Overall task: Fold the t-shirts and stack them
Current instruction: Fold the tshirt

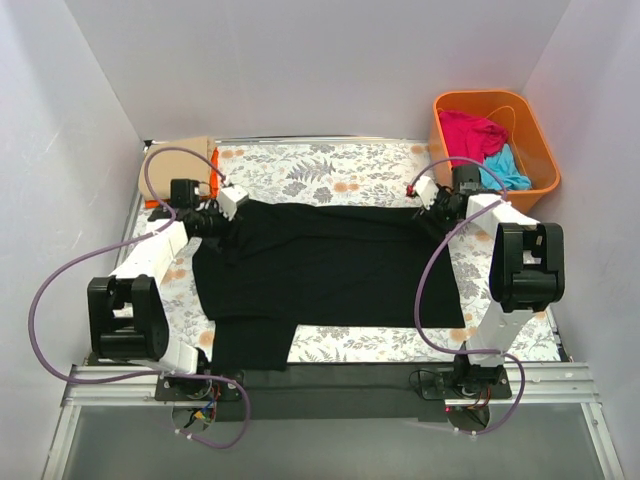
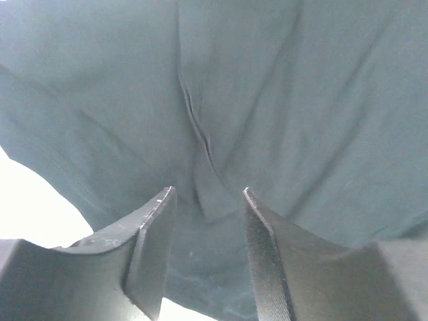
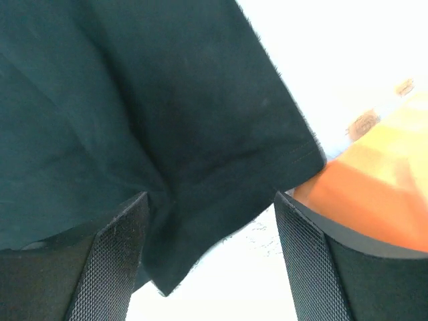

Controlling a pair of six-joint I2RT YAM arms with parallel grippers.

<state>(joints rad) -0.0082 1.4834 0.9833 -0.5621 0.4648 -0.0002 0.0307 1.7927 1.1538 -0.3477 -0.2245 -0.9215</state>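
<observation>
The black t-shirt (image 1: 325, 265) lies spread flat on the floral sheet (image 1: 320, 165), one sleeve hanging toward the near edge. My left gripper (image 1: 226, 203) is at its far left corner; in the left wrist view the gripper (image 2: 205, 200) is open, with a crease of black cloth (image 2: 200, 120) lying between the fingertips. My right gripper (image 1: 432, 196) is at the far right corner; in the right wrist view the gripper (image 3: 210, 200) is wide open over the shirt's hemmed corner (image 3: 200, 147). The magenta-pink shirt (image 1: 470, 133) and turquoise shirt (image 1: 508, 167) lie crumpled in the tub.
The orange plastic tub (image 1: 540, 150) stands at the back right, just beyond my right gripper, and shows as an orange blur in the right wrist view (image 3: 381, 187). A tan bundle (image 1: 180, 152) with a bit of orange (image 1: 214, 162) sits at the back left corner. White walls enclose the table.
</observation>
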